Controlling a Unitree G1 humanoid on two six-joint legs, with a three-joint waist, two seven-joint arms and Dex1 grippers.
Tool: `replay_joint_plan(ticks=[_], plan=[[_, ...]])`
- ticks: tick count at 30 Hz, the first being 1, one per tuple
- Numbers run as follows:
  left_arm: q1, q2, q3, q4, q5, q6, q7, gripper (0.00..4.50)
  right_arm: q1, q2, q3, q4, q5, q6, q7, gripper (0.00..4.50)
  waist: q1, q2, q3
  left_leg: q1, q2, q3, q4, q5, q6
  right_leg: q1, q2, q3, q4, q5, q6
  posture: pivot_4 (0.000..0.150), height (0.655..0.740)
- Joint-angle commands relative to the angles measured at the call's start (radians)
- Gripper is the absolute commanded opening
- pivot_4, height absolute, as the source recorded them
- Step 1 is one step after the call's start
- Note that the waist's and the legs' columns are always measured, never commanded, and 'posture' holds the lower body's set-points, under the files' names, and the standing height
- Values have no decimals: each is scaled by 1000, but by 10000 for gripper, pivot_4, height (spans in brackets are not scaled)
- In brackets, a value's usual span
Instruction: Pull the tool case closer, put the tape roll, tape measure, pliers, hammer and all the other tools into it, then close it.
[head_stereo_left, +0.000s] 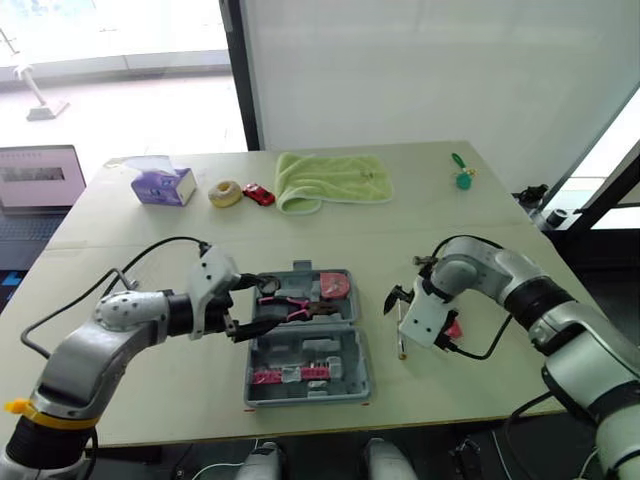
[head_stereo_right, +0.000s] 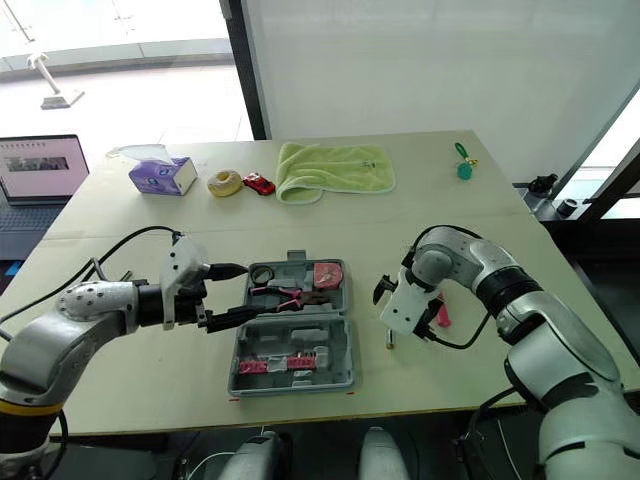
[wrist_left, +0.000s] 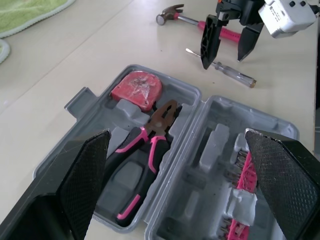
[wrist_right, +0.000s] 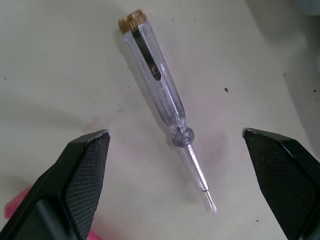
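- One grey tool case (head_stereo_left: 350, 386) lies open flat near the table's front edge. Its near half holds one pink rack of bits (head_stereo_left: 290, 375), its far half one pair of pliers (head_stereo_left: 300, 306) and one red tape measure (head_stereo_left: 333, 285)
- Left gripper (head_stereo_right: 246, 291) hovers over the case's left side, fingers spread and holding nothing
- Right gripper (wrist_right: 185, 175) hangs spread and empty over one clear screwdriver (wrist_right: 160, 95) lying on the table right of the case; one pink-handled hammer (wrist_left: 200, 22) lies just beside it
- Far side: one tissue box (head_stereo_left: 163, 186), one pale roll (head_stereo_left: 225, 193), one red toy car (head_stereo_left: 258, 194), one green towel (head_stereo_left: 330, 180), one small green item (head_stereo_left: 462, 178)
- Beige table (head_stereo_left: 330, 235); one laptop (head_stereo_left: 40, 180) off its left edge, a window (head_stereo_left: 120, 60) and a white panel (head_stereo_left: 400, 70) behind
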Motion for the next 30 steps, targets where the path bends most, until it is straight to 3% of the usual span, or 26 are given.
replay_joint_plan(ticks=[1, 2, 5, 12, 17, 22, 24, 26, 30], plan=[[6, 13, 44, -57, -24, 16, 23, 45000, -29, 29, 16, 53, -35, -51, -12, 44674, -2, 0, 0, 0, 0, 0, 0, 0, 0, 0, 0, 0, 0, 0, 0, 1500, 7367], [11, 13, 47, -64, -26, 20, 29, 45000, -30, 41, 18, 66, -39, -55, -11, 44674, -2, 0, 0, 0, 0, 0, 0, 0, 0, 0, 0, 0, 0, 0, 0, 1500, 7367], [26, 16, 57, -80, -31, 30, 45, 45000, -44, 78, 31, 105, -63, -68, -16, 35974, -4, -1, 0, 1, 0, 0, 0, 0, 0, 1, 0, 0, 0, 0, 0, 1500, 7367], [28, 14, 53, -91, -31, 38, 60, 45000, -85, 122, 14, 129, -89, -41, -13, 554, -19, -3, -1, 10, 2, -1, -2, 0, 0, 8, 2, 0, 0, 1, -1, 1500, 7367], [24, 9, 40, -88, -27, 34, 66, 45000, -71, 77, -31, 11, 0, -18, 69, 164, -19, -2, 0, 8, 2, -1, -2, 0, -1, 6, 3, 1, 2, 1, -2, 1500, 7367], [16, 7, 30, -75, -23, 23, 57, 45000, 55, -11, -149, -296, 219, 203, 174, 164, -1, -2, 1, 8, 1, -1, -2, 0, -1, 6, 2, 1, 1, 1, -1, 1500, 7367], [8, 6, 22, -65, -20, 16, 53, 45000, 163, -45, -271, -532, 334, 503, 172, 164, 9, -2, 1, 8, 1, -2, -2, 0, -1, 6, 2, 0, 1, 1, -1, 1500, 7367], [1, 6, 18, -54, -18, 11, 48, 45000, 244, -52, -372, -765, 323, 998, 183, 164, 17, -1, 1, 7, 1, -2, -2, 0, -1, 6, 1, 0, 1, 1, -1, 1500, 7367], [-9, 3, 12, -42, -20, -2, 38, 45000, 330, -53, -419, -1033, 353, 1688, 209, 164, 28, -1, 1, 7, 1, -1, -1, 0, 0, 5, 1, 1, 2, 1, -2, 1500, 7367]])
